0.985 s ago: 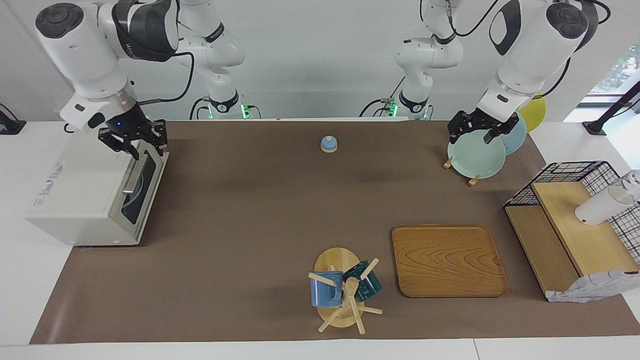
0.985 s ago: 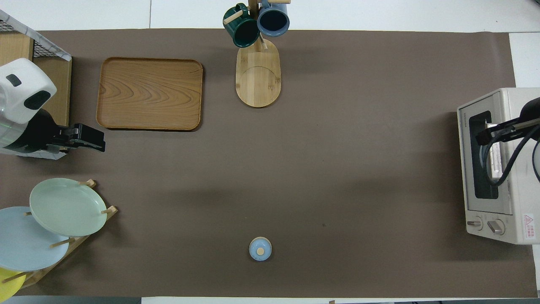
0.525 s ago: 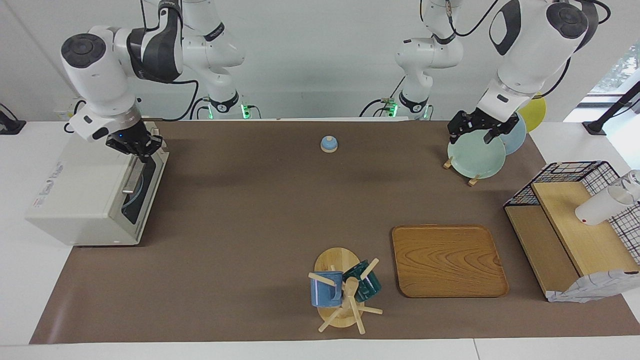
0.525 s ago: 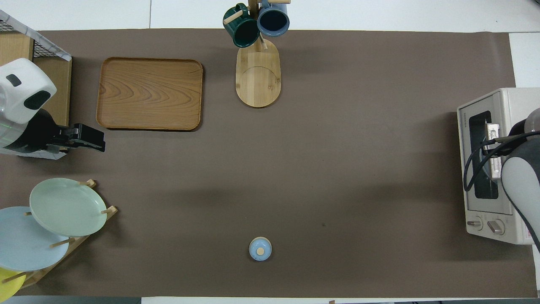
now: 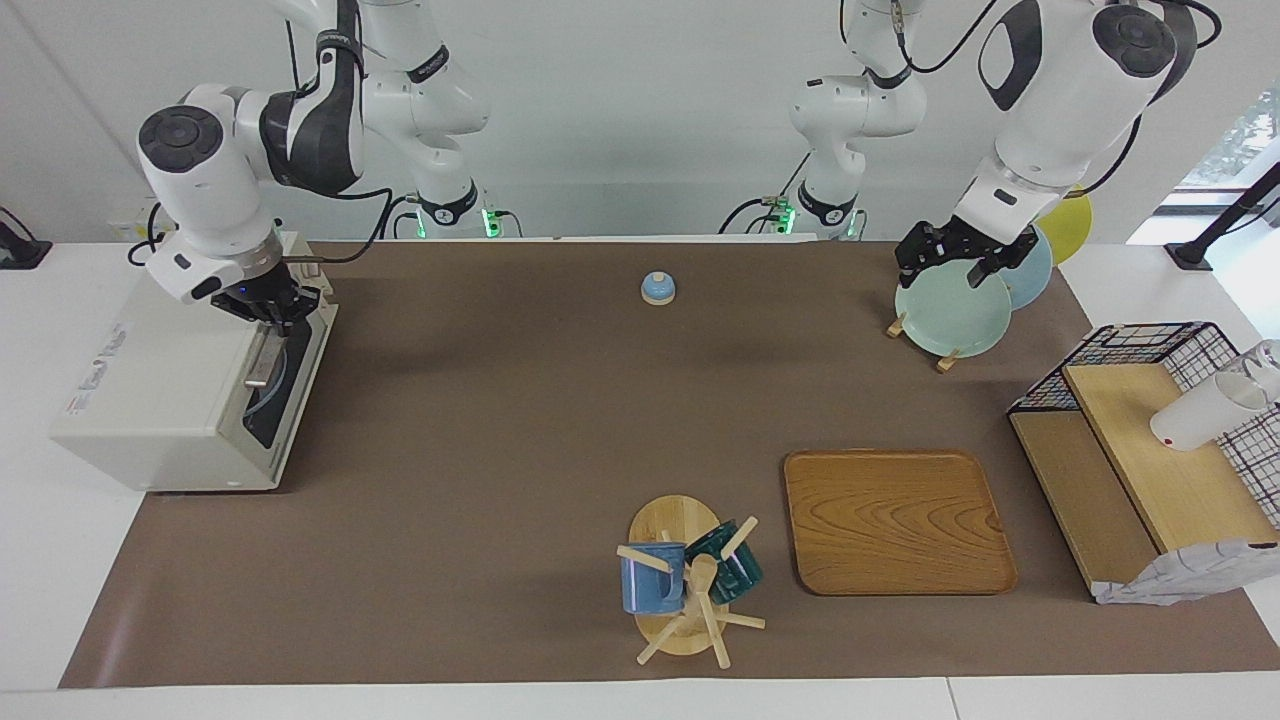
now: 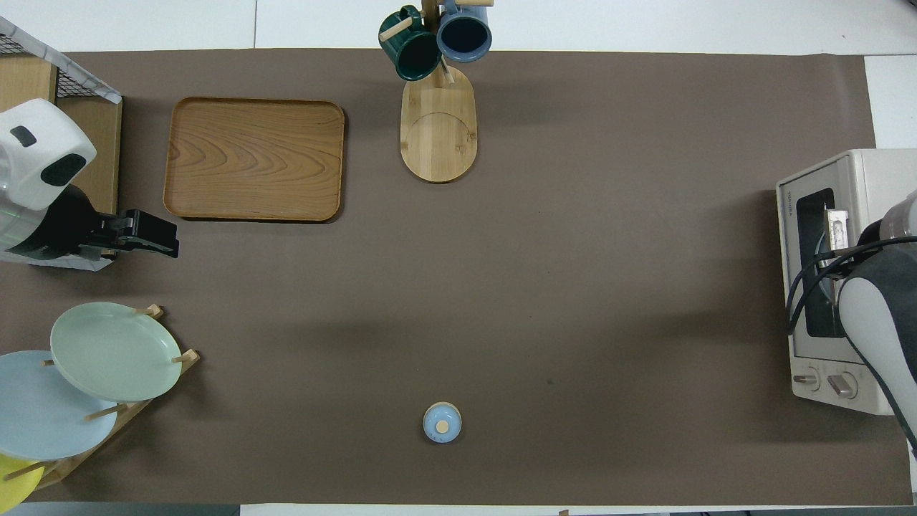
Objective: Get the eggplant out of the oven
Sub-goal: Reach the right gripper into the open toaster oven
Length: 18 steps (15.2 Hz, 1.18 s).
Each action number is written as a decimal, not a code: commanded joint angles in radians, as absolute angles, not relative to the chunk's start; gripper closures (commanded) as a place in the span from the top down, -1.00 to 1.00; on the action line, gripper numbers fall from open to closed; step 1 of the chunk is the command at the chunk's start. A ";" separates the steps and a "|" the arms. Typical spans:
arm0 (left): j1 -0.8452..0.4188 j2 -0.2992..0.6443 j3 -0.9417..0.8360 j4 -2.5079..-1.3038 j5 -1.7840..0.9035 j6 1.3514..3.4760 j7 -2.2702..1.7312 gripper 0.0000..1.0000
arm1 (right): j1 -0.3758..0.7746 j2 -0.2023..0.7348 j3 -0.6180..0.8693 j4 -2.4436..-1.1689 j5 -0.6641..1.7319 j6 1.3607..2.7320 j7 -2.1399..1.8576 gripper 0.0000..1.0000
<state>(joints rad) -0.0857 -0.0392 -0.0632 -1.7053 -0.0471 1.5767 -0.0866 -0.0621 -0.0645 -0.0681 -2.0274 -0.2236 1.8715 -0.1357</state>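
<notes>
The slender dark eggplant does not show in either view; judging by the task, it lies inside the boxy cream-white toaster oven [image 5: 170,400], which stands at the right arm's end of the tabletop [image 5: 520,420] with its dark glass door [image 5: 285,375] closed. Through the glass only a curved pale blue edge can be made out (probably a plate), nothing clearly purple.

Over the past second the right gripper [image 5: 268,310] has come down from above the oven's top front edge onto the upper end of the silver bar handle [image 5: 264,358], its spread jaws having drawn in; whether they actually pinch the bar now I cannot tell. In the overhead view the right arm's forearm has swung over the door and hides the gripper. That suggests the door-opening step is just starting, so the eggplant itself is some way off.

The left gripper [image 5: 962,255] waits between the pale green round plate [image 5: 950,315] in the wooden plate rack [image 6: 107,423] and the wooden tray, jaws spread, unmoved.
</notes>
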 commanded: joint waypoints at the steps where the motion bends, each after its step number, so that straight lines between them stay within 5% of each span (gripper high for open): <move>1: -0.087 -0.054 -0.061 -1.707 -0.034 1.568 -0.094 1.00 | -0.083 -0.084 -0.057 -2.077 -0.230 1.908 -0.164 -1.00; 18: -0.087 -0.054 -0.061 -1.707 -0.034 1.568 -0.094 1.00 | 0.051 0.070 -0.054 -2.221 -0.069 2.286 -0.103 -1.00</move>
